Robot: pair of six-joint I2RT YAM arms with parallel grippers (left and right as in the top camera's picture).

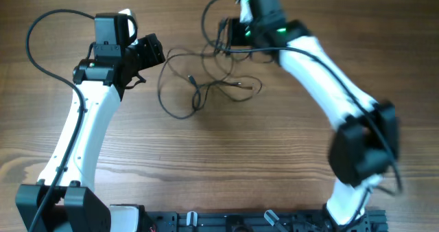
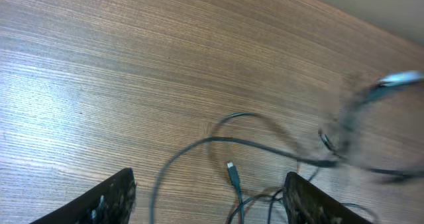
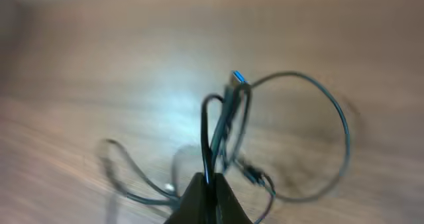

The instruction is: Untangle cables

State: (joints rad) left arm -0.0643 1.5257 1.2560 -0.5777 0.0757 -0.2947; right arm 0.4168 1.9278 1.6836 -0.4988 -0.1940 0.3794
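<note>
The cables (image 1: pixel 206 81) lie as a loose tangle of thin black loops on the wooden table (image 1: pixel 226 156), between the two arms. My left gripper (image 1: pixel 152 52) is at the tangle's left edge. In the left wrist view it (image 2: pixel 209 199) stands open over the wood, with a small plug end (image 2: pixel 232 171) and a curved strand between the fingers, untouched. My right gripper (image 1: pixel 226 36) is at the tangle's far right side. Its fingers (image 3: pixel 209 187) are shut on a black cable strand (image 3: pixel 207 134) that rises into a bunch with a blue-tipped plug (image 3: pixel 237 78). A wide loop (image 3: pixel 334 118) hangs off it.
A thick black robot wire (image 1: pixel 38 36) arcs off the left arm, and another (image 1: pixel 209 12) curves by the right wrist. A black rail with clamps (image 1: pixel 260 222) runs along the front table edge. The arm bases stand at front left (image 1: pixel 62 204) and front right (image 1: pixel 357 156).
</note>
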